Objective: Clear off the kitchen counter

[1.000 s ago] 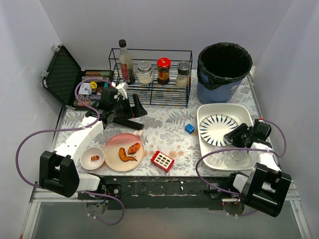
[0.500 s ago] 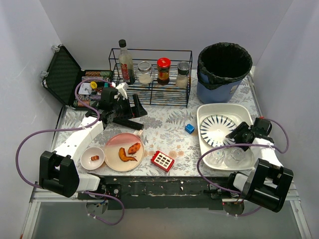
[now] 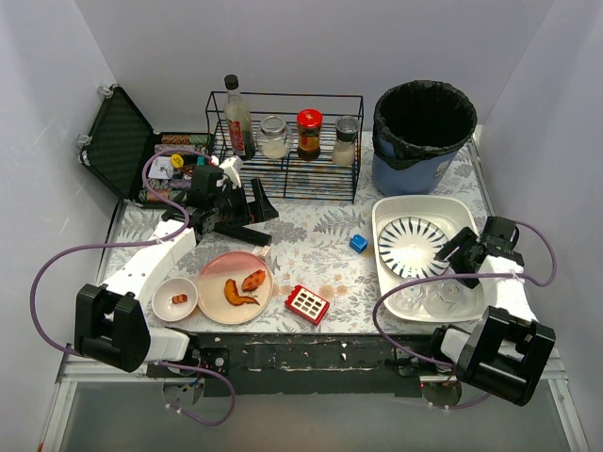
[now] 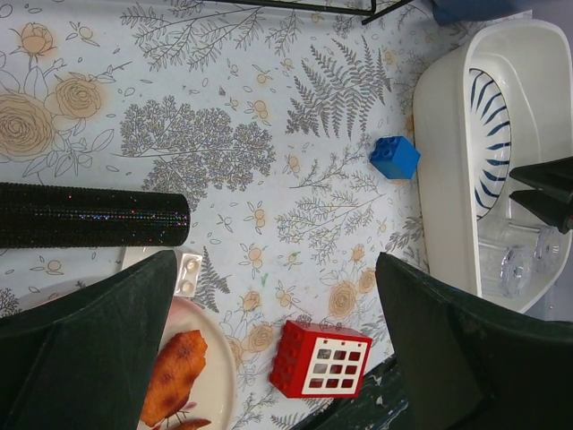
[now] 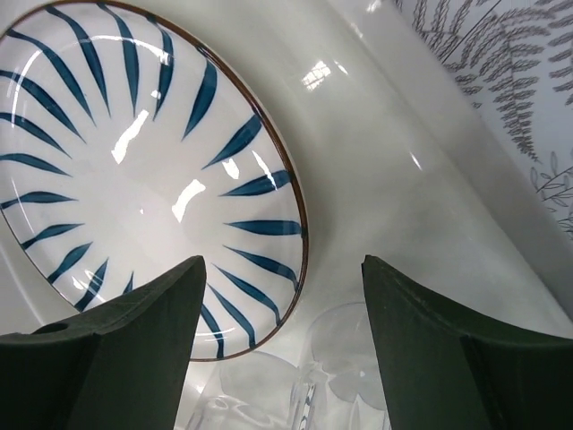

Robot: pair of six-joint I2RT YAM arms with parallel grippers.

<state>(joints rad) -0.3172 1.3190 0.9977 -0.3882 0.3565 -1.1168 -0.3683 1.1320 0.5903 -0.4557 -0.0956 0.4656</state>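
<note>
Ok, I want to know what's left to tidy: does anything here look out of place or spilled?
Two toy bricks lie loose on the kitchen counter: a red brick near the front edge beside the pink plate, and a blue brick beside the white tub. Nothing looks spilled or broken.

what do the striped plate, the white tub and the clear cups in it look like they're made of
Blue-striped round plate: likely glazed ceramic; it has sharp glossy reflections, painted stripes and a brown rim. White rectangular tub: probably plastic, smooth and semi-gloss, with soft highlights and rounded moulded walls. Clear tumblers: transparent, either glass or clear plastic; the look leaves that open.
</note>
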